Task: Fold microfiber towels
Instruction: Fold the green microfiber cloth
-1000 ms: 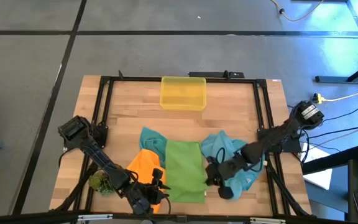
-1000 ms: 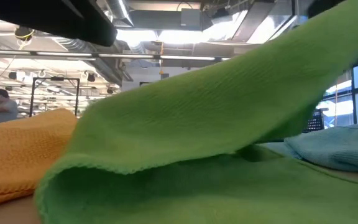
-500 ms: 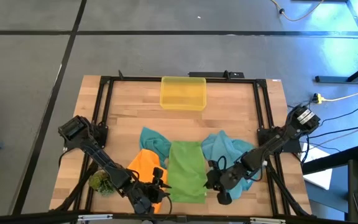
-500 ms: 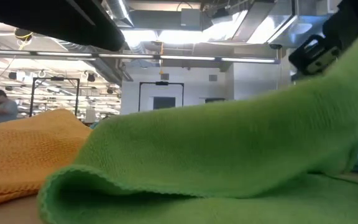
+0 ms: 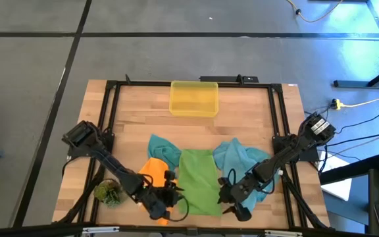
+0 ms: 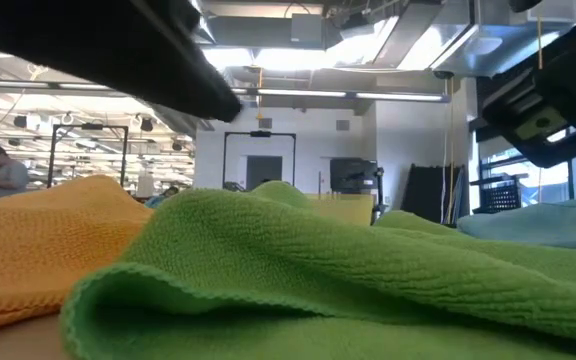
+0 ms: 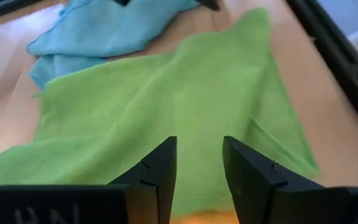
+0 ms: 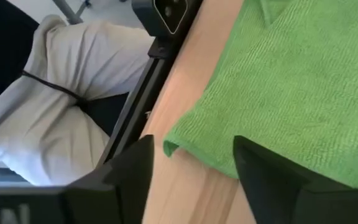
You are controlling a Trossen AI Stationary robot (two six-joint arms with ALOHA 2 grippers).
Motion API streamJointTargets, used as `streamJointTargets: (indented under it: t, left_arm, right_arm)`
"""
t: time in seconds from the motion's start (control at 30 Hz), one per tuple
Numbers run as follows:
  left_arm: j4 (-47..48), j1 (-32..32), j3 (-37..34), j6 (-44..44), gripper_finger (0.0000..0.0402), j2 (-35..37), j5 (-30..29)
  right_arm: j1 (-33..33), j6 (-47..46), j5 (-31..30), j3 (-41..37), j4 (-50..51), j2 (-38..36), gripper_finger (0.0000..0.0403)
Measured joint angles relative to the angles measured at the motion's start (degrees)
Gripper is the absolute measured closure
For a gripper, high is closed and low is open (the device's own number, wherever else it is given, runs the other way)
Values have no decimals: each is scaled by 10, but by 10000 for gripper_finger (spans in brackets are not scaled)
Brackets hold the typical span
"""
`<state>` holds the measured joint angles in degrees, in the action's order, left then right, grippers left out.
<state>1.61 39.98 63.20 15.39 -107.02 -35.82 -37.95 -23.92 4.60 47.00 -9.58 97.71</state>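
1. The left gripper (image 7: 197, 165) has its fingers parted with nothing between them, hovering well above the left edge of the green towel (image 7: 166, 99).
2. The right gripper (image 8: 191, 171) is likewise released, its fingers spread above the towel's near corner, where bare table (image 8: 185, 186) shows.
3. The green towel (image 5: 199, 181) lies flat along the table's front middle, between both grippers (image 5: 166, 197) (image 5: 232, 197).
4. The orange towel (image 5: 151, 172) lies just left of it, partly under the left arm.
5. One teal towel (image 5: 163, 148) sits behind the orange one; another (image 5: 239, 158) bunches to the green towel's right.
6. The yellow bin (image 5: 193, 98) stands at the table's far edge.
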Motion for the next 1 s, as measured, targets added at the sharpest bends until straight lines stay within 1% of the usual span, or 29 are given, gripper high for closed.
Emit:
streamJointTargets:
  t: [0.03, 0.13, 0.2, 0.33, 0.4, 0.57, 0.67, 0.77, 0.87, 1.0]
  left_arm:
    - [-6, -6, 0, 5, 280, 0, 21]
    - [-34, -19, 0, 22, 280, 0, 120]
    - [-49, -15, 0, 26, 280, 0, 154]
    - [-44, 10, 0, 18, 284, 0, 157]
    - [-38, 20, 0, 1, 286, -1, 158]
    - [-45, 34, 0, -100, 288, -24, 150]
    - [-53, 29, 0, -121, 288, -44, 163]
    - [-56, 19, 0, -141, 289, -56, 155]
    - [-81, 13, 0, -174, 289, -63, 151]
    - [-89, 10, 0, -196, 289, -76, 178]
  right_arm:
    - [0, 0, 0, 0, 1, -3, 173]
    - [0, 0, -22, 0, 2, -16, 165]
    - [0, 2, -49, 0, 1, -22, 168]
    - [6, 5, -103, 0, 2, -24, 177]
    - [14, 6, -105, 0, 9, -24, 179]
    - [25, 17, -106, 0, 8, -24, 179]
    - [28, 18, -105, 0, 7, -24, 179]
    - [29, 18, -105, 0, 8, -24, 179]
    - [29, 19, -105, 0, 8, -24, 179]
    - [29, 18, -105, 0, 13, -24, 179]
